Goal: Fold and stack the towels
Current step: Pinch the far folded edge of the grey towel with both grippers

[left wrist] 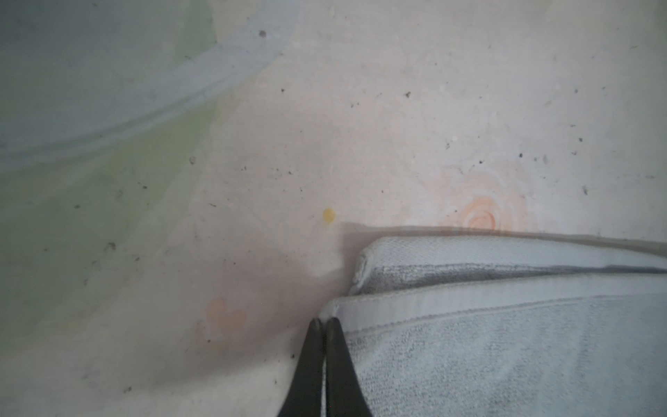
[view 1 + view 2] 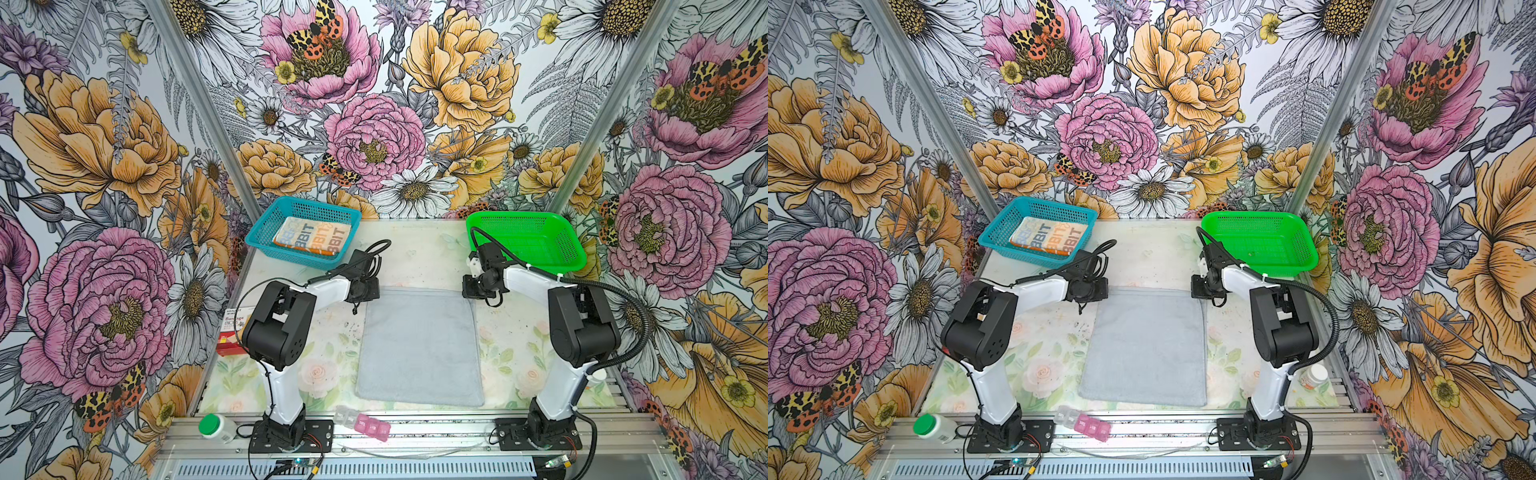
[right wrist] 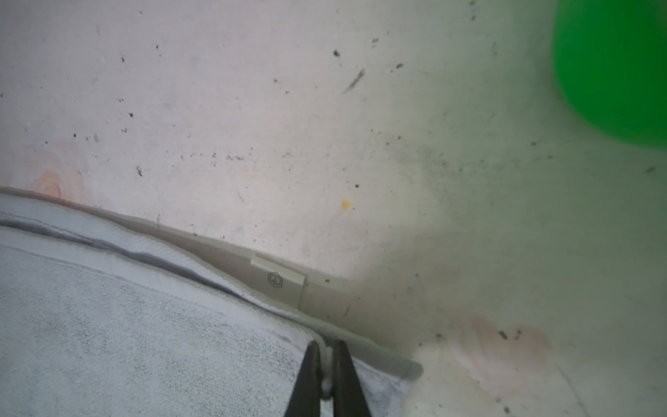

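Pill box (image 2: 365,424) sat on the front rail. Grey towel (image 2: 419,345) lay flat mid-worktop (image 2: 415,257), two layers showing at its far edge. Left fingers (image 1: 312,361) were closed at its far left corner, possibly on the hem, hard to tell. Right fingers (image 3: 308,379) were clamped on cloth at the far right corner. Lettered towel (image 2: 313,239) lay folded in the blue basket (image 2: 266,239), far left; green basket (image 2: 561,253) far right.

Setting: robot lab test cell. Evidence: left arm (image 2: 286,328) and right arm (image 2: 582,328) bolted to a near aluminium rail (image 2: 415,432); exposed circuit board (image 2: 297,462); printed floral panels (image 2: 374,124) on aluminium posts (image 2: 195,99) enclosing left, far, right.
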